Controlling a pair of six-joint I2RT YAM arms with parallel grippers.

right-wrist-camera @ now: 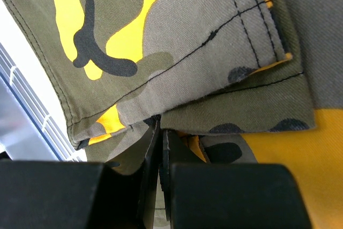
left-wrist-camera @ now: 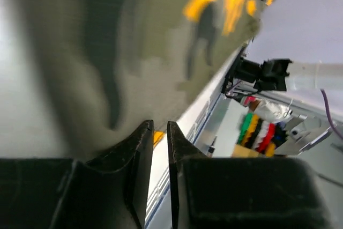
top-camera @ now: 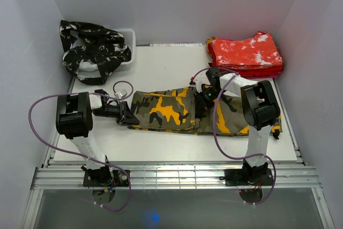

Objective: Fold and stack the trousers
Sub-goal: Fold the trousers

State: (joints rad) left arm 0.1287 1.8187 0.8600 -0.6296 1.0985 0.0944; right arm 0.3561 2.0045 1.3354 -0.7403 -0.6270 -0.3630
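The big white table (top-camera: 161, 68) fills the floor of the white box. The olive trousers (top-camera: 161, 111) lie flat on the middle of it, with orange-yellow and black patches. Their long way runs from left to right, side to side in front of the two arms. One end points at the left arm and the other end goes past the right arm. At the back right corner sits a neat folded pile of red trousers (top-camera: 246, 54) with white marks. At the back left corner the black and white trousers (top-camera: 94, 52) are bunched up. They sit in a small white basket (top-camera: 130, 38) and hang over it. The right gripper (top-camera: 205, 99) reaches down to the middle of the olive trousers. Its wrist camera shows its jaws pressed tight together at a stitched edge. There one layer of cloth lies folded over another, and the gripper pinches that edge. The left gripper (top-camera: 127, 115) lies low at the left end of the olive trousers. Its wrist camera shows its fingers (left-wrist-camera: 139, 148) a little apart, with a thin gap. The table edge shows through that gap. The cloth is a blur just past the tips, and the gripper does not seem to hold it.
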